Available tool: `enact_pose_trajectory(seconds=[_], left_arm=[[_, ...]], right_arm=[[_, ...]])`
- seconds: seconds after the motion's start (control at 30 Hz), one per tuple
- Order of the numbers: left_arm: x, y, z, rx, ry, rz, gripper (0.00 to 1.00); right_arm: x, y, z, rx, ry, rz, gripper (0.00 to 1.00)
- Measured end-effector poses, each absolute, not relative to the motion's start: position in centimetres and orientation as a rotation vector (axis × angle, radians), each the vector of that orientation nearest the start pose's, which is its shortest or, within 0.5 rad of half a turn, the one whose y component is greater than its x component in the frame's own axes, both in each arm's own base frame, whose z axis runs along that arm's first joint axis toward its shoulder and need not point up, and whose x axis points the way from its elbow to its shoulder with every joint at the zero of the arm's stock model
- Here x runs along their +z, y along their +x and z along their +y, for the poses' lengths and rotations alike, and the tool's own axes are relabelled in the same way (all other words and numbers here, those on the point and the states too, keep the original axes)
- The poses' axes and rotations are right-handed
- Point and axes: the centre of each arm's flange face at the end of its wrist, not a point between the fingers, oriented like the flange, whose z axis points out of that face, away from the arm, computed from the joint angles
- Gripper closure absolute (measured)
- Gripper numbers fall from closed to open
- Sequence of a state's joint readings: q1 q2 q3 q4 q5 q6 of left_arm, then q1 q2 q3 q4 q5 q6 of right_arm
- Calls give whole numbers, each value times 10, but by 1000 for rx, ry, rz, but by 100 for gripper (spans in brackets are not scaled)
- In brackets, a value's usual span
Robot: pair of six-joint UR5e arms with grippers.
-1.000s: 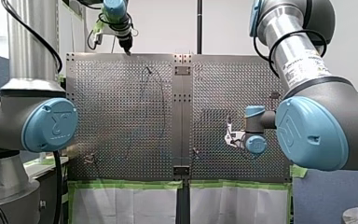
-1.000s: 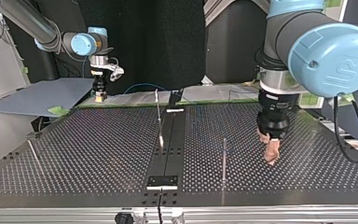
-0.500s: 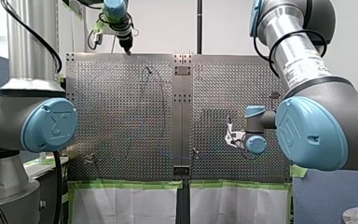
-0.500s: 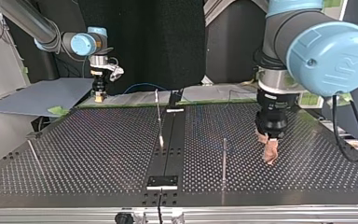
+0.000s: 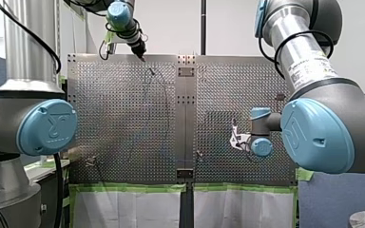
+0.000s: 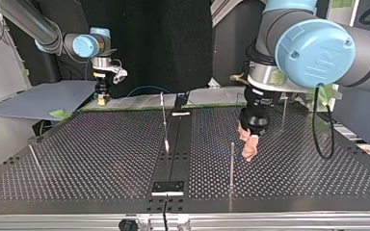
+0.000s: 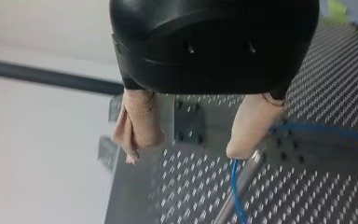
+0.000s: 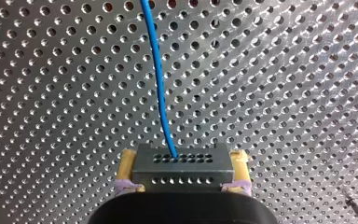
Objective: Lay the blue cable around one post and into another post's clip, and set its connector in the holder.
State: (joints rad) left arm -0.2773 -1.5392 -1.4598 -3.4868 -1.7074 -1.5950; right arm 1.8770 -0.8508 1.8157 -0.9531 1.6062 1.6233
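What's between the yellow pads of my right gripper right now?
The grey connector block, clamped in my right gripper, with the blue cable leaving it; the right wrist view shows this.

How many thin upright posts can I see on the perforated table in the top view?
4 posts: one near the view's left edge, one left of the centre strip, one right of it, one beside my left arm. Others may be hidden.

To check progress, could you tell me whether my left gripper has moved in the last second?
Yes. In the top view my left gripper has shifted leftward, closer to the post.
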Motion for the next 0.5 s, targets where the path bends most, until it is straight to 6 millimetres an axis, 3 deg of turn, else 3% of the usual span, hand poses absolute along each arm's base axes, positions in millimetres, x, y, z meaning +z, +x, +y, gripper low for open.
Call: enact_pose_trajectory(seconds=[0.5], left_arm=[[464, 380, -290, -335, 185, 1788, 0]], right_arm=[[65, 309, -526, 1376, 1426, -1112, 100]])
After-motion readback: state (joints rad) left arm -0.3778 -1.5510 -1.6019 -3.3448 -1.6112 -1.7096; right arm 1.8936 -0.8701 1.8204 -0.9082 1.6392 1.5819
